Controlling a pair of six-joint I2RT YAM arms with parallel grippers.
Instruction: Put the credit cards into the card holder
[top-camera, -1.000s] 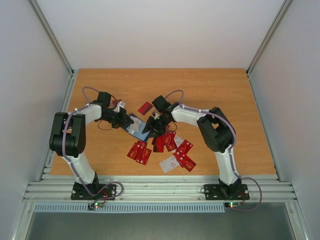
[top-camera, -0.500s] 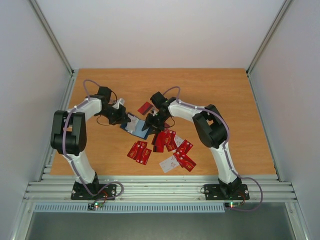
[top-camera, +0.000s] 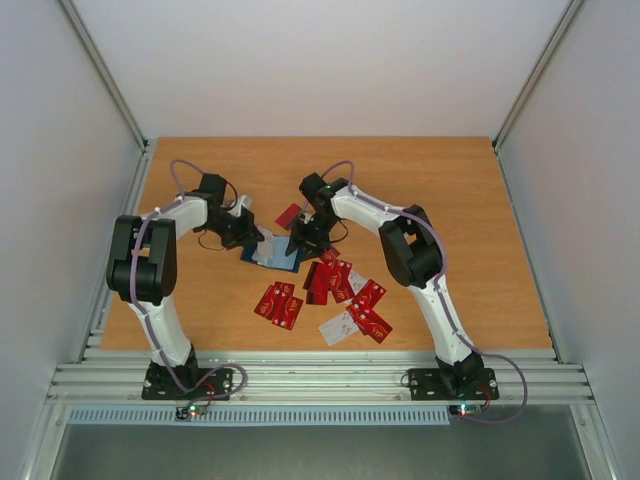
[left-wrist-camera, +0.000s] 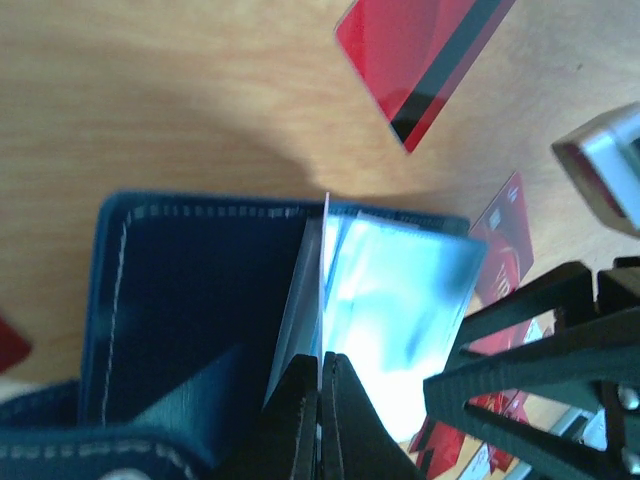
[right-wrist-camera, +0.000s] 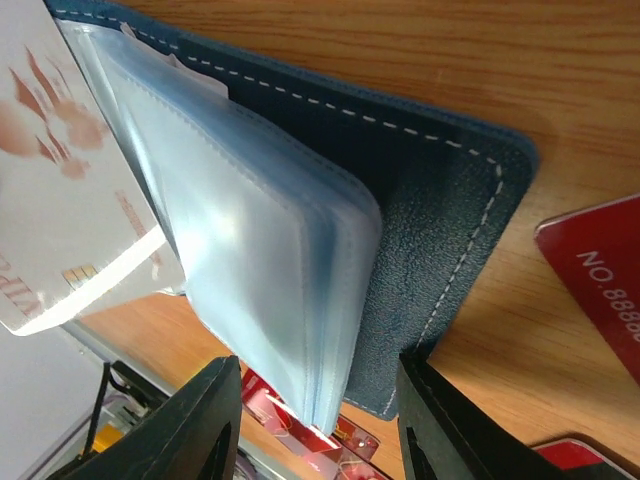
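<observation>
I had the left gripper pinched shut on a white card over the card holder; the right gripper straddled it half-open, holding nothing.

This is a robotics lab test cell rather than any lived-in room. In the overhead view a wood-grain table sits in the middle, boxed in by plain pale panels across the top, left and right of the frame. Ribbed aluminium rails run along the bottom edge, and slanted metal struts rise in the upper corners. Two white-and-black robot arms, the left arm and the right arm, are bolted to those rails at lower left and lower right, with loose cables trailing beside their bases.
</observation>
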